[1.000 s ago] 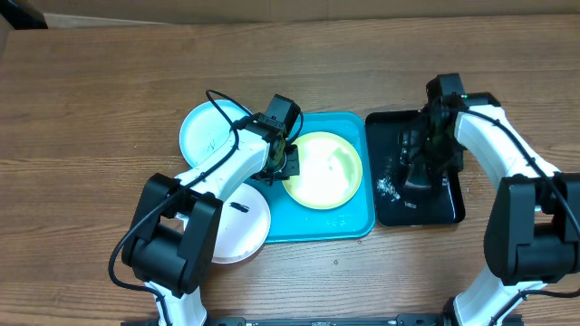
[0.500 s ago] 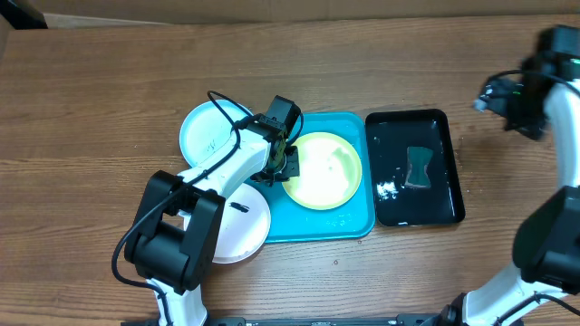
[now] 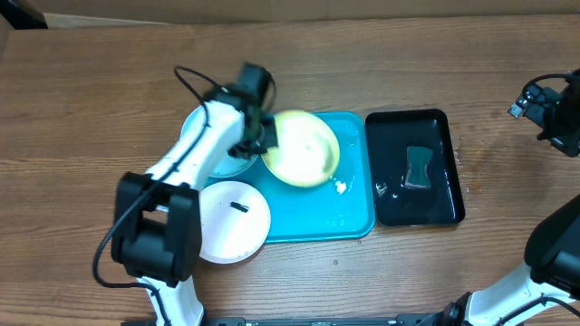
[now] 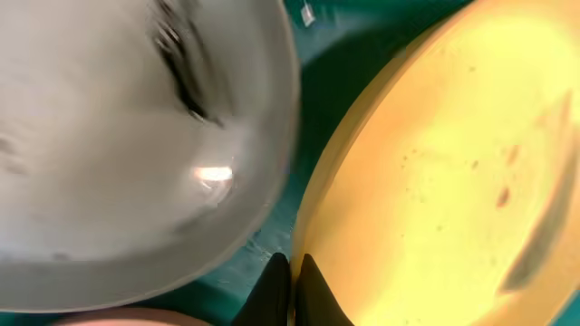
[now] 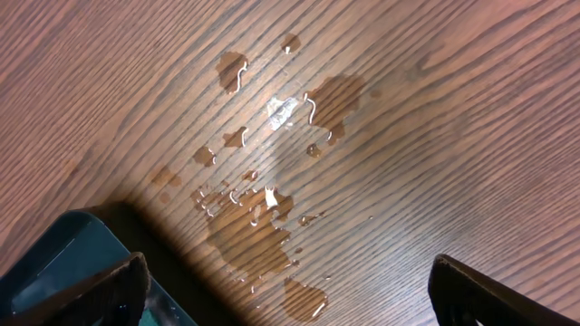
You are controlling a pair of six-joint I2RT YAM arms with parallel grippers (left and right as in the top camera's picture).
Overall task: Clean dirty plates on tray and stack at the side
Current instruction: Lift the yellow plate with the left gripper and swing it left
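My left gripper (image 3: 262, 141) is shut on the left rim of the yellow-green plate (image 3: 304, 148), which hangs tilted over the back middle of the turquoise tray (image 3: 349, 213). In the left wrist view the black fingertips (image 4: 277, 282) pinch the rim of the yellow-green plate (image 4: 435, 181), with my left gripper (image 4: 292, 264) beside the light blue plate (image 4: 118, 136). The light blue plate (image 3: 207, 136) lies on the left part of the tray, partly under my arm. A white plate (image 3: 234, 226) with a dark smear rests on the tray below it. My right gripper (image 3: 551, 110) hovers open at the far right.
A glossy black tray (image 3: 394, 195) right of the turquoise tray holds water and a dark sponge (image 3: 419, 167). A bit of foam (image 3: 341, 187) lies on the turquoise tray. Water puddles (image 5: 263, 226) wet the wood under my right gripper (image 5: 288, 264), beside the black tray's corner (image 5: 54, 263).
The left gripper lifted the yellow-green plate and carried it up and left toward the light blue plate. The right arm left the sponge in the black tray, swung off to the far right and opened.
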